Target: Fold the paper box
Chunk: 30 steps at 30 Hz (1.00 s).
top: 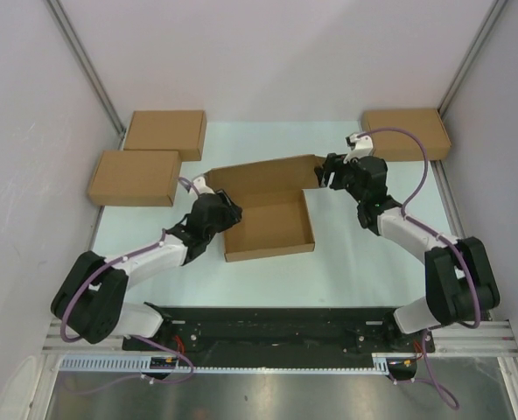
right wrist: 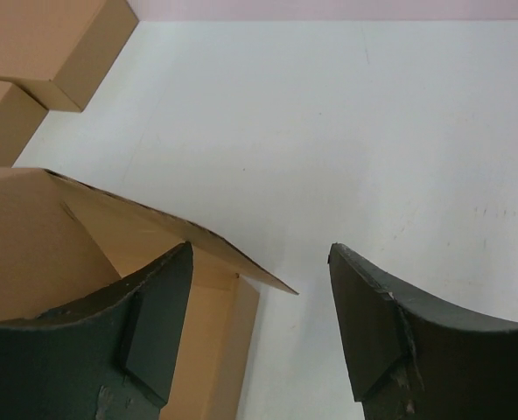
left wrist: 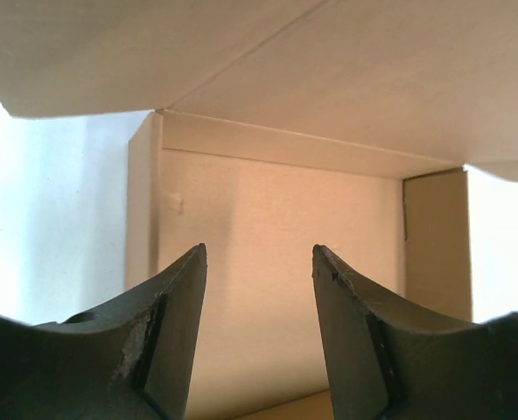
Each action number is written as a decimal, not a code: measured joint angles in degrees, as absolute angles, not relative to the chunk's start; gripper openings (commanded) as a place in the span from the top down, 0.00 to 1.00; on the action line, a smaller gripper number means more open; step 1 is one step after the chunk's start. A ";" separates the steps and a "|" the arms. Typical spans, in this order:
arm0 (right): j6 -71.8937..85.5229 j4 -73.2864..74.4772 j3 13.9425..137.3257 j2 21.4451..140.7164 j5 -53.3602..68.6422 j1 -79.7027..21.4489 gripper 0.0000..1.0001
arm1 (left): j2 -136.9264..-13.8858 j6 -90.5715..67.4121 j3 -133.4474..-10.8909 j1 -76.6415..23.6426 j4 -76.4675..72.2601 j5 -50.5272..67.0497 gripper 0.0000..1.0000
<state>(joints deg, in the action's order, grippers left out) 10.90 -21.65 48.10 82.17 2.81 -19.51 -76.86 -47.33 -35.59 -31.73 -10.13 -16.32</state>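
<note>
Left gripper [left wrist: 259, 251] and right gripper [right wrist: 261, 248] sit spread, gripping nothing. Brace the paper box [top: 272, 229] with your left; push its lid [top: 263, 175] down evenly.

Left arm [top: 145, 258], right arm [top: 408, 232]: white link shells, black joint housings, bulky black shoulder blocks. Lilac cable [top: 419, 143] looped along each arm, base to wrist. Small white block [top: 357, 140] at wrist. Left claw [left wrist: 259, 254], right claw [right wrist: 261, 249]: pair of dark tapered fingers [left wrist: 176, 324], matte, inner pads scuffed pale at edges. Black base plate [top: 276, 328] on ribbed aluminium rail [top: 268, 369].
</note>
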 measured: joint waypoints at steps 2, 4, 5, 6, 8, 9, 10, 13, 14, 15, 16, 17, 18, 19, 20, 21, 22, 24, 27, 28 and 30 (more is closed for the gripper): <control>11.51 -24.53 48.58 84.75 6.37 -17.17 0.32 | -77.43 -46.98 -35.62 -31.66 -10.13 -16.12 0.43; 12.99 -27.53 48.60 87.22 10.66 -14.81 0.32 | -78.15 -46.65 -35.86 -31.55 -10.11 -15.84 0.43; 13.85 -29.47 48.62 88.58 12.88 -13.87 0.32 | -78.56 -46.46 -36.03 -31.46 -10.09 -15.73 0.43; 15.07 -31.70 48.62 90.08 15.31 -12.84 0.32 | -78.94 -46.24 -36.21 -31.38 -10.11 -15.59 0.43; 17.08 -35.90 48.88 93.23 19.66 -11.31 0.32 | -79.64 -45.78 -36.45 -31.22 -10.11 -15.14 0.43; 17.78 -37.41 49.12 94.59 21.45 -10.98 0.32 | -79.92 -45.39 -36.56 -31.18 -10.11 -14.81 0.43; 18.26 -38.72 49.34 95.66 22.81 -10.87 0.32 | -80.23 -44.95 -36.67 -31.09 -10.11 -14.72 0.43; 19.70 -42.52 50.65 98.78 26.96 -10.87 0.32 | -80.93 -44.27 -36.97 -30.85 -10.04 -14.52 0.44; 20.12 -43.64 51.29 99.68 28.18 -10.85 0.33 | -81.10 -43.94 -37.04 -30.79 -10.07 -14.48 0.44; 20.69 -45.08 52.10 100.64 29.32 -10.85 0.35 | -81.34 -43.70 -37.15 -30.68 -9.98 -14.31 0.44; 21.30 -46.37 52.93 101.56 30.41 -10.83 0.36 | -81.58 -43.44 -37.28 -30.59 -9.98 -14.26 0.44; 22.09 -47.81 53.84 102.65 31.77 -10.66 0.39 | -81.73 -43.27 -37.39 -30.55 -9.98 -14.13 0.44; 22.83 -49.15 54.72 103.66 33.15 -10.39 0.45 | -81.78 -43.00 -37.50 -30.48 -9.91 -14.09 0.44; 23.46 -50.06 55.35 104.44 34.04 -10.28 0.49 | -81.80 -42.89 -37.56 -30.46 -9.85 -13.93 0.44; 24.21 -51.07 55.86 105.19 35.05 -9.80 0.52 | -81.80 -42.76 -37.67 -30.35 -9.78 -13.85 0.44; 24.91 -51.70 56.10 105.60 35.90 -9.47 0.60 | -81.80 -42.52 -37.74 -30.28 -9.74 -13.76 0.44; 25.36 -51.90 56.10 105.80 36.56 -9.19 0.62 | -81.80 -42.41 -37.78 -30.17 -9.74 -13.72 0.43; 25.74 -51.86 56.10 105.82 37.41 -8.91 0.71 | -81.80 -42.13 -37.95 -29.95 -9.63 -13.69 0.44; 25.91 -51.33 56.14 105.82 38.04 -8.78 0.79 | -81.78 -41.71 -38.39 -29.65 -9.28 -13.72 0.43; 25.85 -51.00 56.21 105.80 38.04 -8.80 0.81 | -81.76 -41.47 -38.57 -29.54 -9.08 -13.72 0.43; 25.21 -49.95 56.40 105.60 37.82 -9.02 0.88 | -81.73 -40.97 -39.16 -29.32 -8.62 -13.74 0.43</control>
